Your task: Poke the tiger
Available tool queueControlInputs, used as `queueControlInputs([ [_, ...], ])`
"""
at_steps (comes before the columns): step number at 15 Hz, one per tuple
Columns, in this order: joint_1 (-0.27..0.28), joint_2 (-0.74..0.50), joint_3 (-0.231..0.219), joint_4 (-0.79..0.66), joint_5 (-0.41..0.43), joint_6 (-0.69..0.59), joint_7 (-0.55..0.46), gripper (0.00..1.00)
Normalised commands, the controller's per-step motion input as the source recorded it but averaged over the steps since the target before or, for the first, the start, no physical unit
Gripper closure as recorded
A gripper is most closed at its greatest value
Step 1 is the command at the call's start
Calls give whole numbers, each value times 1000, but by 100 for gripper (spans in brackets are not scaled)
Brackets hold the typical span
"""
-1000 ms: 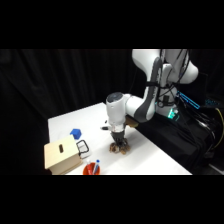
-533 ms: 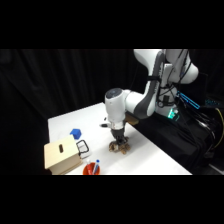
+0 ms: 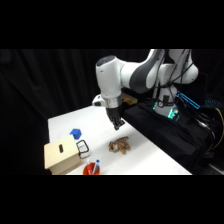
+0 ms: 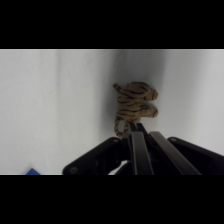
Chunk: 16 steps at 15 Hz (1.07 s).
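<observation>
Your gripper [image 3: 117, 125]: fingers pressed together, hanging above the tiger [image 3: 120, 145], not touching. Tiger lies on your table [image 3: 150, 160], beside the tan box [image 3: 61, 156].

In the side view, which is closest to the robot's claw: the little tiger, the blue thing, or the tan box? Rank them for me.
Measured from the gripper in the side view:
1. The tiger, on the table just below it.
2. The blue object, off to the picture's left.
3. The tan box, farthest, at the table's lower-left corner in the picture.
</observation>
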Motion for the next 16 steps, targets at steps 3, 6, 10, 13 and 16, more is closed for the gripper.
queueControlInputs([
  [3,-96,-198,-10,165,24,-326,-41,43],
  [6,-69,-155,-7,153,20,-270,-35,19],
  [10,-50,-173,0,118,23,-241,-44,0],
  [13,-44,-182,-2,89,28,-202,-55,0],
  [16,-36,-155,-3,86,7,-162,31,0],
])
